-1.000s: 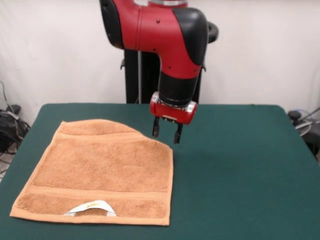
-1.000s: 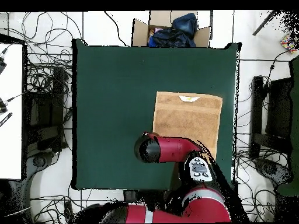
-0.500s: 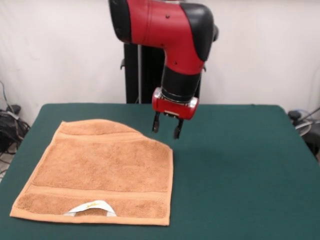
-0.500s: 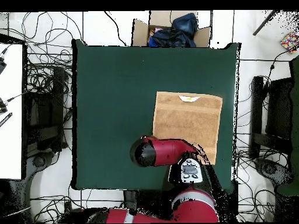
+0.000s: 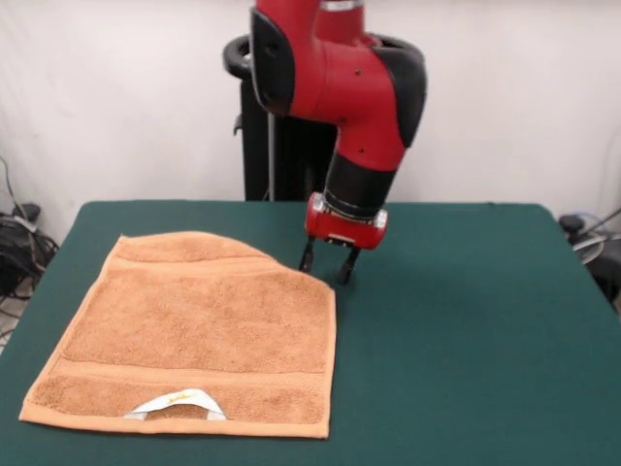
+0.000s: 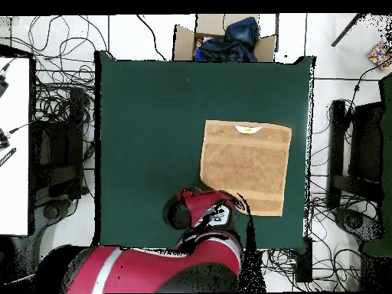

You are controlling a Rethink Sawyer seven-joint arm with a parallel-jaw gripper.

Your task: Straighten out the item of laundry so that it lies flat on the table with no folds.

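Fingers on the gripper stand apart with nothing between them, their tips low over the table just beside the towel's far right corner. From the front, the towel lies on the left half of the green top, mostly spread, its near edge close to the table's near edge and a small white tag curled up on that edge. The far right corner is missing from the outline: the far edge curves down toward the gripper instead of ending square, so that corner is probably folded under or over, which would explain why the open jaws sit just there, ready to take it. Nothing else rests on the table, and nothing blocks the reach.

From overhead, the towel lies toward the right side of the table, tag at its far edge from the base. The red arm covers the corner nearest the base, so the fold and the gripper are hidden here. A cardboard box with dark cloth stands off the far edge, and cables trail across the floor.
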